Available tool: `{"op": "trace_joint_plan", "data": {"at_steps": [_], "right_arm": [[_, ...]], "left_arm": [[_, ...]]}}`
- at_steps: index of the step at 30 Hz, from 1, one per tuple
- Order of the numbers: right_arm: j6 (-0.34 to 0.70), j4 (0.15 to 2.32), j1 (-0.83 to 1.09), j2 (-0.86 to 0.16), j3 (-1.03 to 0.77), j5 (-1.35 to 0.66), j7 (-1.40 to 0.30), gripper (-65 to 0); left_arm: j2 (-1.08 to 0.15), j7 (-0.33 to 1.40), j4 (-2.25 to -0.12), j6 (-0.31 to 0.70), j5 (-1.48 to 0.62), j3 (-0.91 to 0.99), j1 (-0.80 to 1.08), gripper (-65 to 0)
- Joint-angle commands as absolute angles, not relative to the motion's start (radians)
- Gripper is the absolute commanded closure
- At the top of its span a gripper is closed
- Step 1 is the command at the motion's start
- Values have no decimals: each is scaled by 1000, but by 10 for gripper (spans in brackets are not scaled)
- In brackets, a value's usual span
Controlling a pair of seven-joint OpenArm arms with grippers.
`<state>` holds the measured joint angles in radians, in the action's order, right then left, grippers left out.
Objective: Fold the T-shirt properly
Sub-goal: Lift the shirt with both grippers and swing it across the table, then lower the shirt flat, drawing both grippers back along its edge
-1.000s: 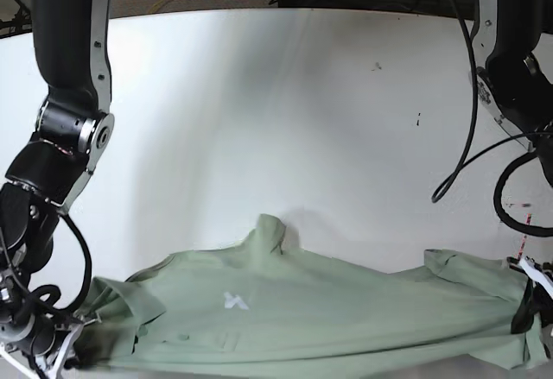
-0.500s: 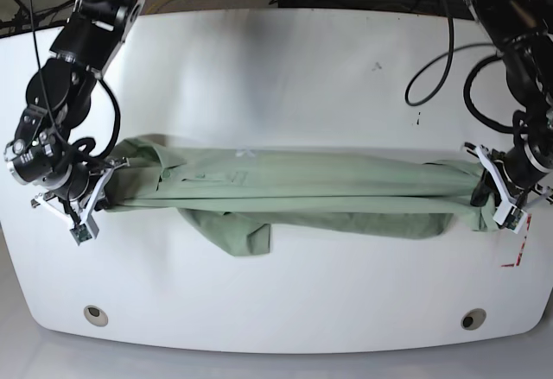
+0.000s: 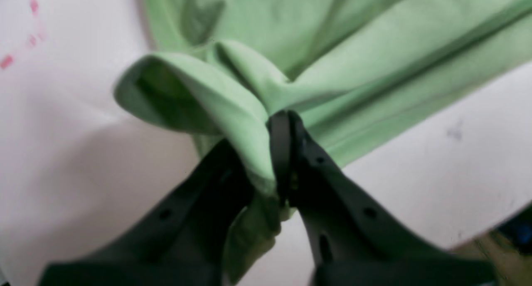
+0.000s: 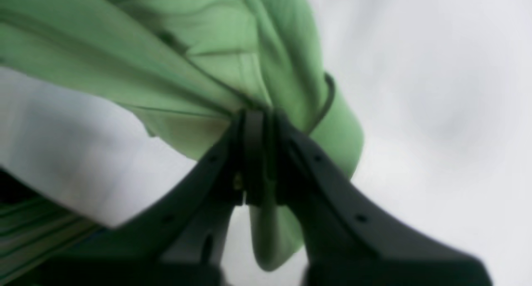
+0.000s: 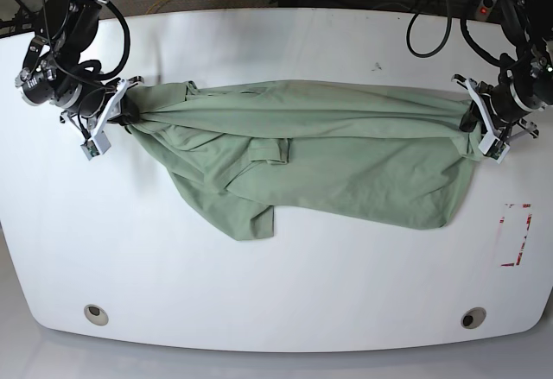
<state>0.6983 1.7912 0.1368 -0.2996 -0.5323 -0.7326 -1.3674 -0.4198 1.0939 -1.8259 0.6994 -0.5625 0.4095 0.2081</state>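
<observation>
The pale sage-green T-shirt (image 5: pixel 328 154) hangs stretched across the white table (image 5: pixel 276 284), its upper edge pulled taut between both grippers and its lower part draping down onto the tabletop. At the base view's right, my left gripper (image 5: pixel 472 123) is shut on a bunched corner of the T-shirt (image 3: pixel 232 99); the black fingers (image 3: pixel 286 153) pinch a fold (image 3: pixel 253 153). On that view's left, my right gripper (image 5: pixel 121 113) is shut on the other end of the T-shirt (image 4: pixel 232 53), cloth squeezed between its fingers (image 4: pixel 253 153).
Red tape marks (image 5: pixel 516 234) sit near the table's right edge. Two round holes (image 5: pixel 96 314) (image 5: pixel 472 318) lie near the front edge. Cables (image 5: pixel 432 16) hang behind the table at the back.
Both grippers have carried the T-shirt away from the table's front toward the back and lowered it. The cloth, bunched into a narrow band half a second ago, now hangs spread out.
</observation>
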Motion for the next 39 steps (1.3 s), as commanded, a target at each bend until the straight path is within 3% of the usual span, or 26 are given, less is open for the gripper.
{"op": "trace_joint_plan", "data": {"at_steps": [1, 6, 9, 12, 18, 25, 30, 39], "right_arm": [[698, 1810, 159, -321, -538, -829, -1354, -73], [698, 1810, 265, -364, -535, -966, -1354, -252], [698, 1810, 308, -392, -535, -1010, -1354, -309], [698, 1810, 349, -424, -538, -1046, -1354, -346], [698, 1810, 403, -495, -539, -1181, -1354, -354], [698, 1804, 371, -472, -542, -1219, -1349, -354], [698, 1808, 289, -390, -541, -1064, -1349, -354], [698, 1816, 255, -303, -535, -783, -1331, -354]], "left_arm": [[-486, 1073, -1796, 698, -573, 381, 200, -90], [-532, 1073, -1715, 698, -576, 354, 219, -293], [-550, 1073, -1678, 698, -576, 354, 220, -358], [-578, 1073, -1682, 698, -579, 355, 223, -360], [-599, 1078, -1785, 698, -679, 418, 223, -360], [-529, 1115, -1853, 698, -702, 418, 189, -360], [-443, 1115, -1851, 698, -619, 367, 168, -360], [-412, 1107, -1850, 698, -418, 329, 223, -361]]}}
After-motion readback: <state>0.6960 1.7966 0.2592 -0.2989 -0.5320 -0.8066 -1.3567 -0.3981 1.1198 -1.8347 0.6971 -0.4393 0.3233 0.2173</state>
